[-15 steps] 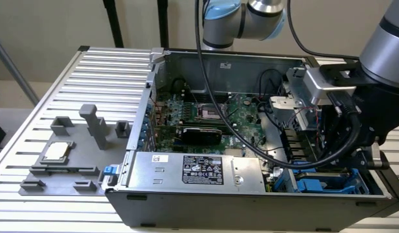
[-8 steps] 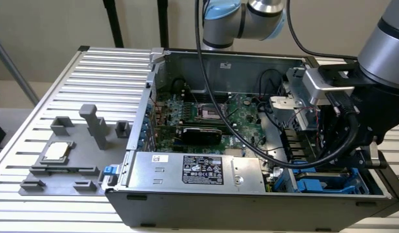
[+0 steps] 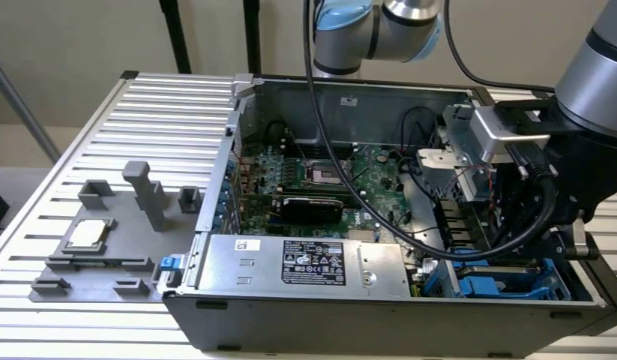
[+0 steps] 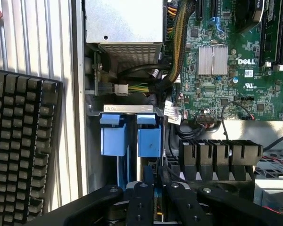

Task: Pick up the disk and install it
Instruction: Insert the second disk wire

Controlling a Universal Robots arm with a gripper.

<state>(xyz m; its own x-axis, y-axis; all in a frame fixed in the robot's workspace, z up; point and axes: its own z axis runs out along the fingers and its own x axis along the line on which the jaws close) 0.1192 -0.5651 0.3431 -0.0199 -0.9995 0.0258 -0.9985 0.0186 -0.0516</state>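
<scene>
**Gripper down in the drive bay with the disk**

The open computer case [image 3: 388, 247] sits on a slatted metal table [image 3: 158, 127], with the arm [image 3: 598, 90] reaching in over the case's corner at the exterior view's right, on the near side. There the disk [image 3: 503, 285] lies low in the drive bay, its bright blue carrier rails showing just beside the power supply [image 3: 303, 264] (the long silver box with the black label along the near wall). The arm's black cables [image 3: 468, 240] loop down in front of the bay.

In the wrist view, the gripper [image 4: 153, 197] has its black fingers [image 4: 139, 202] drawn close together around a slim blue edge between them, so it appears to be clamped on the disk [image 4: 155, 212]. Just beyond the fingertips stand two blue carrier tabs [image 4: 130, 136] in the bay, under a silver bracket [image 4: 127, 109]. The green motherboard [image 4: 236, 61] lies near the bay, with a black finned heatsink [image 4: 219, 155] beside the fingers.

On the table, at the exterior view's left beside the case, a grey fixture [image 3: 103, 255] carries a small square silver chip [image 3: 88, 234].
</scene>
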